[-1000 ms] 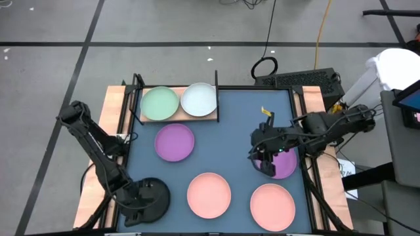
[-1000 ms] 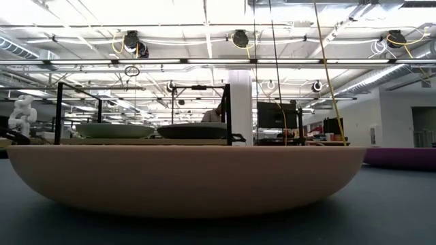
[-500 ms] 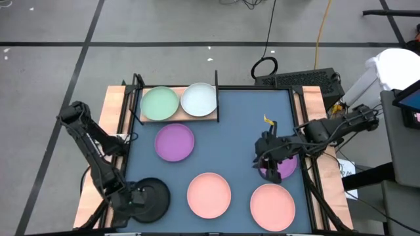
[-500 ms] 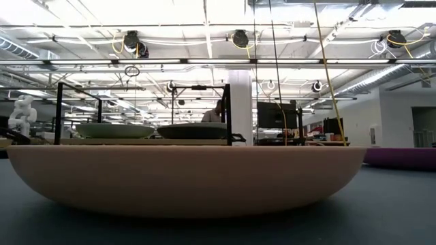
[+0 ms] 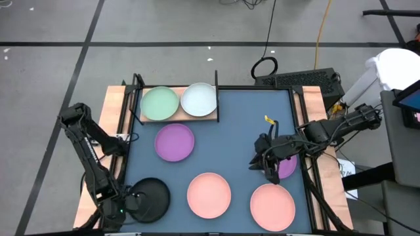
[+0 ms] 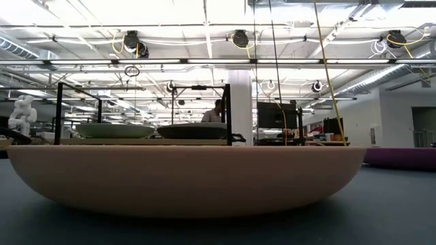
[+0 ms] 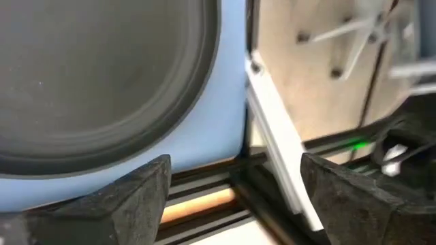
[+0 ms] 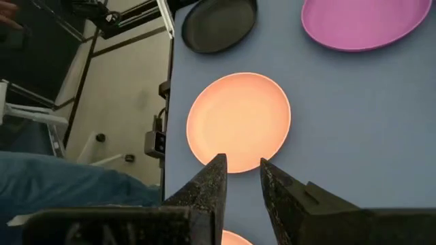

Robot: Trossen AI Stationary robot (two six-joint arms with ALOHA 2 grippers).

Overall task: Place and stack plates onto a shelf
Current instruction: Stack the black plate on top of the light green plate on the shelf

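Left gripper [image 7: 235, 190]: fingers spread wide with nothing between them; it sits at the table's front-left corner, just beside the left rim of the black plate [image 5: 151, 198].
Right gripper [image 8: 244, 187]: fingers only a narrow gap apart, with nothing seen between them; it hangs over the left rim of a purple plate [image 5: 287, 166] near the table's right edge. It does not touch that plate.
Shelf [image 5: 177, 119]: at the back-left corner of the blue-grey mat [image 5: 243, 124].
On the shelf: a pale green plate [image 5: 160, 103] on the left and a white plate [image 5: 198, 99] on the right, side by side, each lying flat.
Second purple plate [image 5: 174, 142]: on the mat just in front of the shelf.
Pink plates: one [image 5: 209, 195] at the middle of the front edge, the other [image 5: 272, 205] at the front-right corner, just in front of the right gripper.
Black plate: flat on the mat at its front-left corner, apart from the nearer pink plate.
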